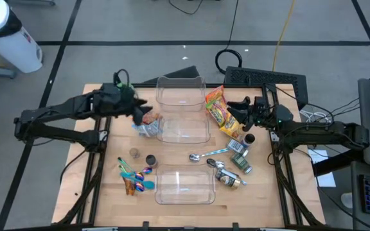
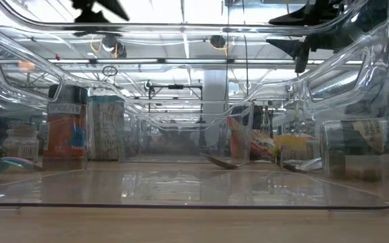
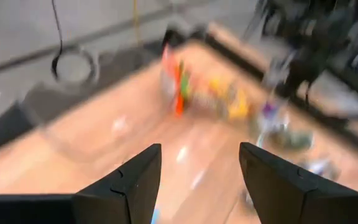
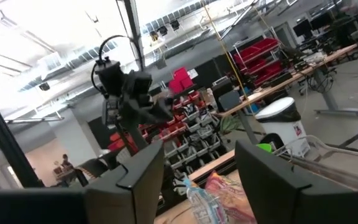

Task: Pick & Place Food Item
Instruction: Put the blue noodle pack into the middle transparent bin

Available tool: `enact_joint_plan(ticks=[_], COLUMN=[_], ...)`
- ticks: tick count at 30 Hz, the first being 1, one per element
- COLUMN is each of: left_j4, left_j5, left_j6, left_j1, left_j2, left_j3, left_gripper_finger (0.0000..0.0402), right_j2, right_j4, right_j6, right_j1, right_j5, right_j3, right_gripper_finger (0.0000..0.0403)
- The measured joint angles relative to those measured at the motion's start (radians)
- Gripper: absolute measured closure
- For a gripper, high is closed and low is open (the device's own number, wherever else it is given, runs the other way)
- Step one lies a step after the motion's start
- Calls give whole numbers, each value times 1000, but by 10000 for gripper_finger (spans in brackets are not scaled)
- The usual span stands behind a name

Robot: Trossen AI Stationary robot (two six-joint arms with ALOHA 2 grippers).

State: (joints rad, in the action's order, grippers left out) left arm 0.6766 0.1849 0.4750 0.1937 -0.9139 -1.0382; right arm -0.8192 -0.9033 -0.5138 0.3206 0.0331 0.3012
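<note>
Two pincers over the bench — my right pincer (image 1: 241,110) gapes empty just beside the orange snack bag (image 1: 221,110); my left pincer (image 1: 141,115) hovers wide, empty.

Clear bins (image 1: 182,109) and clutter crowd the table (image 1: 95,186).

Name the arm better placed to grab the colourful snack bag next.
Right. The right gripper hangs just beside the snack bag, jaws open and empty. The left gripper is just left of the far clear container.

Three clear bins (image 1: 184,109), snack bag (image 1: 222,110), spoons (image 1: 207,154), both arms over table
</note>
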Motion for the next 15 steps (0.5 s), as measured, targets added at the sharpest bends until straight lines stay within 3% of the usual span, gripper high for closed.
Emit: enact_joint_plan(ticks=[5, 10, 15], left_j4=[177, 189, 186], left_j5=[11, 25, 23], left_j6=[-9, -89, -144], left_j1=[0, 0, 0], left_j2=[12, -3, -19], left_j3=[4, 60, 141], left_gripper_finger=[179, 179, 179], right_j2=[0, 0, 0], right_j4=[1, -6, -6], right_j6=[-23, -27, -130], right_j1=[0, 0, -2], right_j5=[-119, -215, -216], right_j3=[0, 0, 0], right_gripper_finger=[210, 214, 213])
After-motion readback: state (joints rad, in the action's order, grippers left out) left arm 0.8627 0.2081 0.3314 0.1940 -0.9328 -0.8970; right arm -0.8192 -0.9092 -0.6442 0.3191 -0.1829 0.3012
